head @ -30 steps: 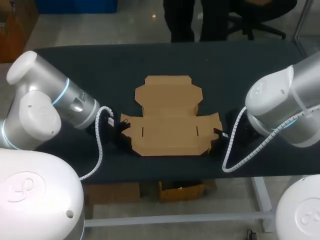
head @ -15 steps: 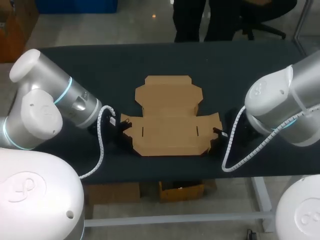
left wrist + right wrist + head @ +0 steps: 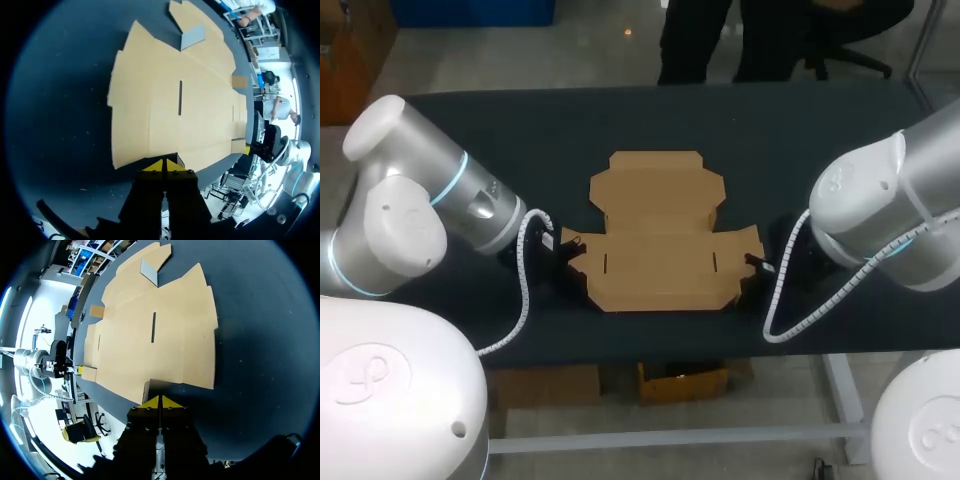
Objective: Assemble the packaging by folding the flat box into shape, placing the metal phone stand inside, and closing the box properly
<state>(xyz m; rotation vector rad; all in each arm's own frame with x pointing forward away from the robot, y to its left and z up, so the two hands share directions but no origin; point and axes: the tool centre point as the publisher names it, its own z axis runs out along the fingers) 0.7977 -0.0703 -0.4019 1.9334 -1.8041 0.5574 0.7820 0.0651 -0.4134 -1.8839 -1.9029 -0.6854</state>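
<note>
dark matte table (image 3: pixel 520 130), wide and rectangular, a few pale specks scattered on its surface

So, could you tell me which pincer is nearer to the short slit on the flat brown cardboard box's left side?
Left. The left pincer sits at the left end of the brown cardboard box, near that slit; the right pincer sits at its opposite end.

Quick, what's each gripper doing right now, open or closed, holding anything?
Left gripper: fingers closed, tips at the flat box edge, nothing between them.
Right gripper: fingers closed at the box's opposite edge, holding nothing.
</note>
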